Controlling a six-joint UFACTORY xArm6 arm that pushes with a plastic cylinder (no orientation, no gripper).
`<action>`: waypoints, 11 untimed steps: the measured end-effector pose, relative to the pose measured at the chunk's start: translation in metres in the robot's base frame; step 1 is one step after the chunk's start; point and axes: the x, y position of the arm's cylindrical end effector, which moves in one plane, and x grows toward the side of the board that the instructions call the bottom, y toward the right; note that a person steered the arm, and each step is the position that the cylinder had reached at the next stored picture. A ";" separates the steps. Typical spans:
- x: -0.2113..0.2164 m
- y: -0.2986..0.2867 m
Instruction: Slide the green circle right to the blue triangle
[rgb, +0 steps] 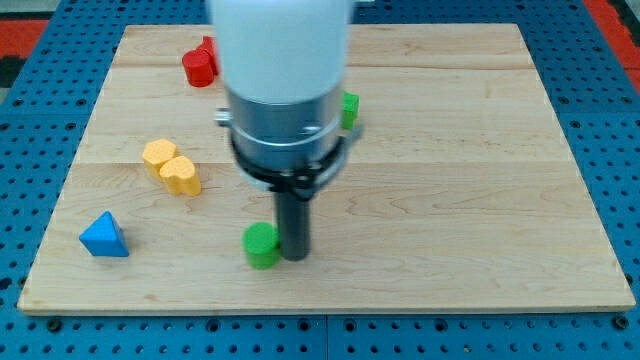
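Observation:
The green circle (261, 245) lies low on the wooden board (450, 180), a little left of centre. My tip (294, 256) stands right beside it, touching or nearly touching its right side. The blue triangle (104, 236) sits far to the view's left, near the board's lower left corner, well apart from the green circle. The arm's white and grey body hangs over the board's upper middle and hides what lies beneath it.
Two yellow blocks (171, 166) lie touching each other at the left, above the blue triangle. A red block (201, 64) sits near the top left. Another green block (349, 108) peeks out from behind the arm's right side.

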 end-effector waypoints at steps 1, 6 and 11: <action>-0.019 -0.005; 0.064 -0.080; -0.033 0.054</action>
